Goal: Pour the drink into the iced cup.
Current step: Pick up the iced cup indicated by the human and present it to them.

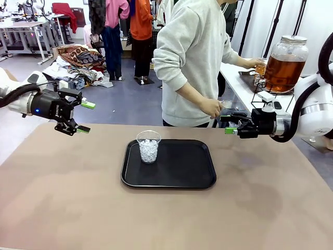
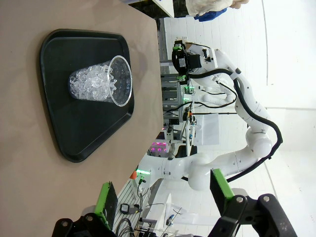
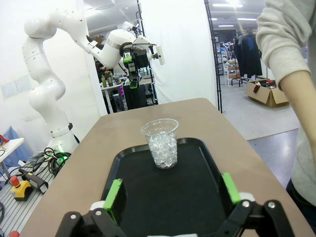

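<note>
An iced cup (image 1: 149, 147), clear plastic and full of ice, stands upright at the left of a black tray (image 1: 182, 177). The drink (image 1: 283, 70) is amber liquid in a big lidded glass jar on a side table at the far right. A person's hand (image 1: 255, 63) is at the jar's side. My left gripper (image 1: 85, 117) hovers open above the table, left of the tray. My right gripper (image 1: 230, 124) hovers open to the right of the tray, close below the person's other hand (image 1: 212, 108). The right wrist view faces the cup (image 2: 101, 81) (image 3: 162, 143) between open fingers (image 2: 106, 205) (image 3: 229, 187).
The person (image 1: 192, 57) stands at the table's far edge, right of centre, turned toward the side table. A black stand (image 1: 260, 91) is under the jar. Bare brown tabletop (image 1: 62, 198) surrounds the tray. Tables and clothes racks fill the room behind.
</note>
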